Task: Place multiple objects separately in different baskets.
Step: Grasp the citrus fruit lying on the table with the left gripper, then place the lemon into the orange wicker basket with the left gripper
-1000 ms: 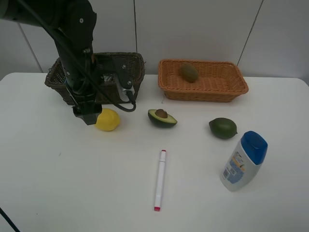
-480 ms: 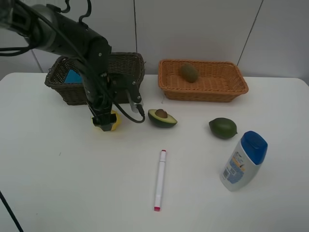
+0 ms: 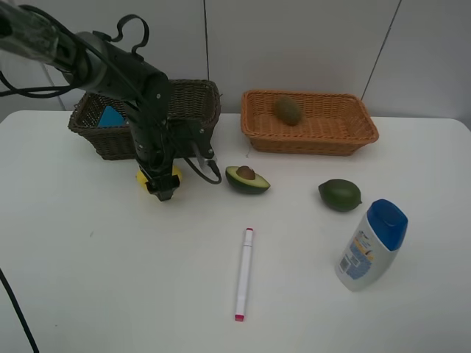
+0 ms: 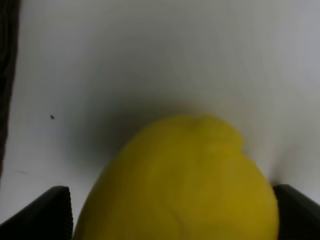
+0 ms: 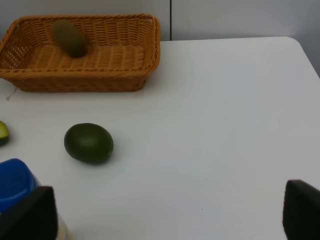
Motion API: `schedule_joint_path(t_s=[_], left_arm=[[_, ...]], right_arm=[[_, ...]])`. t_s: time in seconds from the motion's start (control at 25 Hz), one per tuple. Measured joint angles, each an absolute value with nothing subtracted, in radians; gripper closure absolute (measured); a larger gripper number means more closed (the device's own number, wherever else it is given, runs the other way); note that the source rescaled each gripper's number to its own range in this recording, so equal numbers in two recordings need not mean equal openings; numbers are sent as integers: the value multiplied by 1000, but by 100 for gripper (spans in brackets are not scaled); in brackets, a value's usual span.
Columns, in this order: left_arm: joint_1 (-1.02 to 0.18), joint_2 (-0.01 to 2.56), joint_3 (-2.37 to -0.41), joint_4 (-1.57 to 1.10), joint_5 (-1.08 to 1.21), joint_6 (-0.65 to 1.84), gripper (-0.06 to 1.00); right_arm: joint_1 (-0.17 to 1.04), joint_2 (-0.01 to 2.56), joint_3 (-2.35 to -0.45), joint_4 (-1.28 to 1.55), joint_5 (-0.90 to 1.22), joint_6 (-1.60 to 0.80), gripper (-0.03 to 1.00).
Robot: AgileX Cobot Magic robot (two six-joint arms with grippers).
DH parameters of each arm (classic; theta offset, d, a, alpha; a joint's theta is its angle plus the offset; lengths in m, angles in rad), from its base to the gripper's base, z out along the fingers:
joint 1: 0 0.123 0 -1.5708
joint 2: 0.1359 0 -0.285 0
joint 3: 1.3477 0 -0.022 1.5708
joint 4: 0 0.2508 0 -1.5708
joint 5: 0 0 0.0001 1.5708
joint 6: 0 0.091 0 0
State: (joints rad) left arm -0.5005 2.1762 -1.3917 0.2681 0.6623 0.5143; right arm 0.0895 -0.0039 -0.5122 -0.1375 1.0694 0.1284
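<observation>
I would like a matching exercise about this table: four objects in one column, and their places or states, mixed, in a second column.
Column one
1. kiwi
2. lemon
3. marker
4. blue-capped bottle

Column two
a. stands upright
b. lies flat on the table
c. inside the tan basket
d. between the jaws of the open left gripper

Pairs: 1-c, 2-d, 3-b, 4-a

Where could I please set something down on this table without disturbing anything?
Widest bare patch: near left of the table, bordered by the marker and the lemon. Another lies between marker and bottle. It is crowded where the left gripper straddles the lemon, between dark basket and avocado.
</observation>
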Motion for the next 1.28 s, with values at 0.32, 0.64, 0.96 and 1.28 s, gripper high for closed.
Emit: schedule_joint_path(t_s=[0.32, 0.64, 0.96, 1.28], left_arm=[[-501, 2184, -1399, 266, 660, 469, -3], [-542, 2185, -1399, 299, 697, 346, 22], [-663, 2090, -1451, 269, 815, 183, 22], [-692, 2073, -1726, 247, 712, 61, 22]], right_arm=[[90, -4, -512, -138, 1069, 128, -2], [90, -4, -512, -138, 1069, 128, -2], [90, -4, -512, -138, 1069, 128, -2], [90, -4, -512, -138, 1069, 128, -2]])
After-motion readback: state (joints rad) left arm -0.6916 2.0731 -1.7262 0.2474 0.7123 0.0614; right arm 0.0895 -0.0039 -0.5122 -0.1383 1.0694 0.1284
